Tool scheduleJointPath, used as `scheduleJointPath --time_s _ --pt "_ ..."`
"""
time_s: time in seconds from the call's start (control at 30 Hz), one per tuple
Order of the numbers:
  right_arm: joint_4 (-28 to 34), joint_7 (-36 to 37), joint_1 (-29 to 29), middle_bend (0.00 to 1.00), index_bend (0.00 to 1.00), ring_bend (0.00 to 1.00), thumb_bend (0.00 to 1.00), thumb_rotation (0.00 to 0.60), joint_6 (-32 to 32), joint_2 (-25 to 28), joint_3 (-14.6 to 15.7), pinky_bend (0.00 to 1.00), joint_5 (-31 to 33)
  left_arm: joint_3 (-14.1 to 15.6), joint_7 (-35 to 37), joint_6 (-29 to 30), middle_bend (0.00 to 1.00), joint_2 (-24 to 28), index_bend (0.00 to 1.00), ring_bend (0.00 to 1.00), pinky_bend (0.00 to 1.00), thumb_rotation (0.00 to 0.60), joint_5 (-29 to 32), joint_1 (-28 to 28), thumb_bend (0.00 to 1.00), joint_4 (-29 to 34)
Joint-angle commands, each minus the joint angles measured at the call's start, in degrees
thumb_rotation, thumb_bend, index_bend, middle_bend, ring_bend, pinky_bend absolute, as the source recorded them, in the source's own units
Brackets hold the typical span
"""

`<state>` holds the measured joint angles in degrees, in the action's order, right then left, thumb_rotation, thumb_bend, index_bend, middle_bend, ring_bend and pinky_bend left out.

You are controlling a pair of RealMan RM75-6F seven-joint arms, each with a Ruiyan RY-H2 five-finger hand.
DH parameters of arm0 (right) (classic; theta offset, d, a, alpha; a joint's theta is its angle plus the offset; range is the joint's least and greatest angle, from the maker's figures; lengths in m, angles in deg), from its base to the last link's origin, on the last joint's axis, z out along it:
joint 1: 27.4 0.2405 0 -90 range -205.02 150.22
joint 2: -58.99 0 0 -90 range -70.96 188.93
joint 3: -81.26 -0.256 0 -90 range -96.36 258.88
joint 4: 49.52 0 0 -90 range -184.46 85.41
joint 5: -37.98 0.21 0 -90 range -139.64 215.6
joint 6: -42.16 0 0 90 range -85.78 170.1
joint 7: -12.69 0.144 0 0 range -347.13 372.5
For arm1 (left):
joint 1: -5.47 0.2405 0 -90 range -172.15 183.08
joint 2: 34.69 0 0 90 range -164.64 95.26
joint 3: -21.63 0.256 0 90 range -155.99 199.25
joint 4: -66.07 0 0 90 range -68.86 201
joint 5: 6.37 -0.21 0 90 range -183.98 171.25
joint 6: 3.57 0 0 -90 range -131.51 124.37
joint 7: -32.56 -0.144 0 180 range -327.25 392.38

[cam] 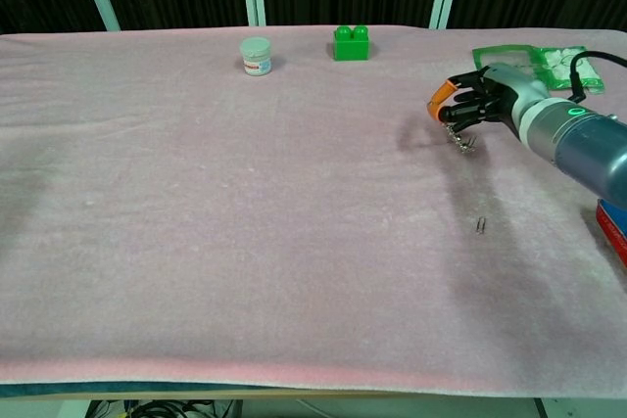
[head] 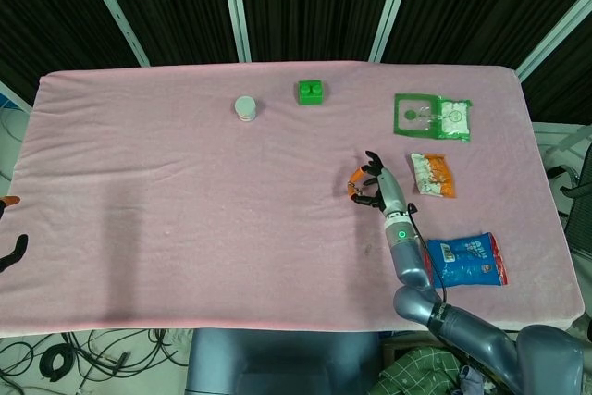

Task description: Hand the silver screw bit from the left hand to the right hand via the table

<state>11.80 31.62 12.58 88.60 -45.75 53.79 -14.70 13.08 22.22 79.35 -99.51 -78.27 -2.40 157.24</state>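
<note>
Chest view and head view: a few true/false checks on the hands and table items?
1. The right hand holds the silver screw bit above the cloth. True.
2. The green block sits left of the white jar. False: it sits to the right of the jar.
3. A small thin metal piece lies on the pink cloth, apart from the right hand. True.
4. The left hand hovers over the table's middle. False: it shows only at the head view's left edge, its fingers over the table's edge.
</note>
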Motion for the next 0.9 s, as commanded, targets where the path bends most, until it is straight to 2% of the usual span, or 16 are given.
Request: scheduleJointPath --time_s 0.03,0.27,0.43,0.7,0.9 --pt "6.46 -1.66 -2.69 0.04 0.65 0.09 0.37 0.600 2.57 3.74 0.89 0.32 -0.71 0.03 0.09 -0.07 0.03 0.05 0.29 0.00 0.00 0.600 -0.07 -0.02 0.34 -0.02" --pt "19.20 -4.09 -7.53 0.04 0.65 0.09 0.37 0.600 5.84 8.85 3.19 0.32 0.89 0.37 0.26 0.05 0.03 0.13 0.29 0.00 0.00 0.600 -0.88 0.04 0.34 0.31" --pt "24.52 -4.80 -9.67 0.04 0.65 0.09 0.37 0.600 7.78 9.90 5.32 0.32 0.47 0.51 0.52 0.41 0.03 0.24 0.29 0.00 0.00 0.600 -1.36 0.22 0.34 0.47" --pt "28.27 -5.18 -12.52 0.04 0.65 0.09 0.37 0.600 10.96 9.98 8.62 0.32 -1.17 0.60 0.83 0.34 0.03 0.34 0.29 0.00 0.00 0.600 -1.67 0.23 0.34 0.42" --pt "27.44 -4.35 -13.17 0.04 0.65 0.09 0.37 0.600 10.40 9.69 9.34 0.32 -0.70 0.66 0.65 0.57 0.03 0.30 0.29 0.00 0.00 0.600 -1.85 0.31 0.34 0.53"
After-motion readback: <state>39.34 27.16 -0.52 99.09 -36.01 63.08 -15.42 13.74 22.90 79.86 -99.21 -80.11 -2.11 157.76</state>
